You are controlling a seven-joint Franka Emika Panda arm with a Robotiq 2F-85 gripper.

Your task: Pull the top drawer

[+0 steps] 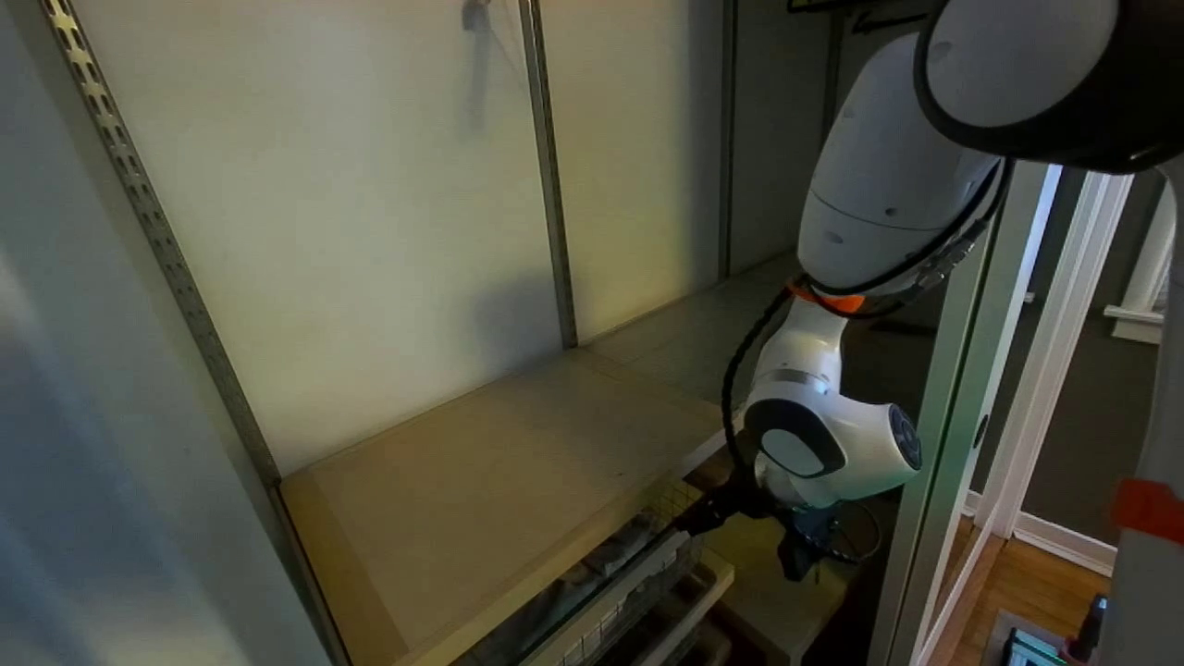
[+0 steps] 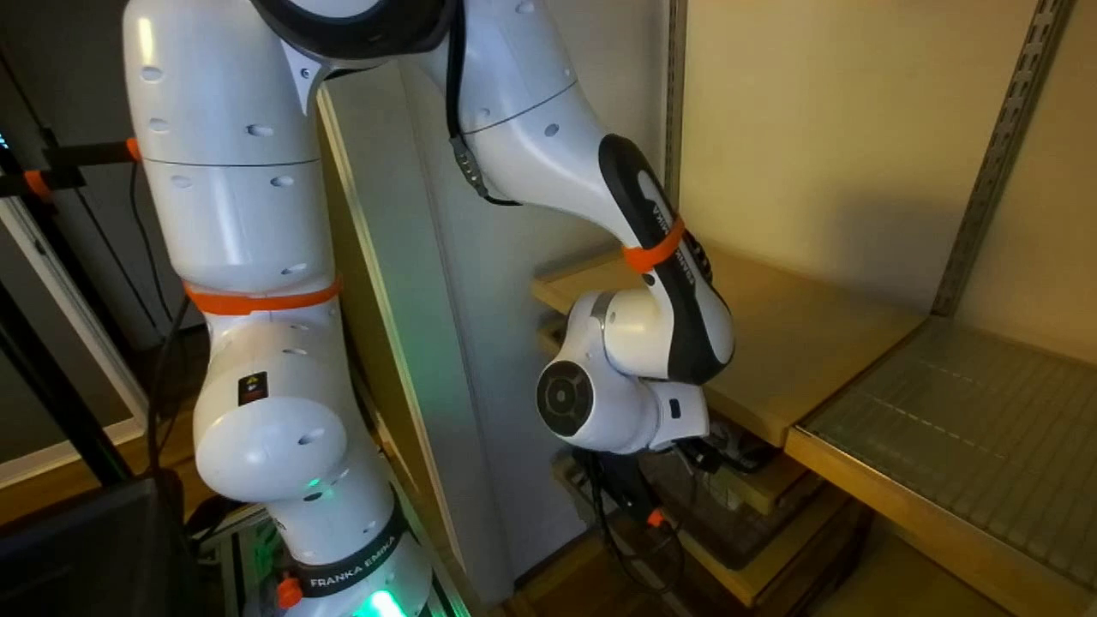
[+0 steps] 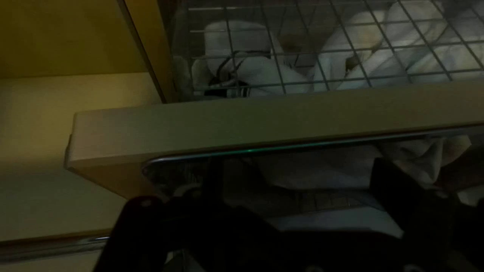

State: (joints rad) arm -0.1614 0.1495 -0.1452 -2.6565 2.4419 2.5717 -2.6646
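Observation:
The top drawer shows as a pale beige front strip (image 3: 264, 122) with a thin metal-edged groove, crossing the wrist view. White clothes show through wire mesh on one side of the strip and uncovered on the other. In an exterior view the drawer's strip (image 1: 615, 597) runs below the countertop slab, with dark contents behind it. My gripper (image 3: 297, 166) is open and dark; its two fingers stand apart by the grooved edge, with nothing visible between them. In an exterior view the gripper (image 1: 686, 524) is at the strip's far end; contact cannot be told.
A broad tan countertop (image 1: 499, 462) overhangs the drawer and also shows in an exterior view (image 2: 788, 334). A lower drawer strip (image 1: 689, 615) lies beneath. A pale door frame (image 1: 943, 416) stands beside the arm. A cable (image 2: 613, 540) loops under the wrist.

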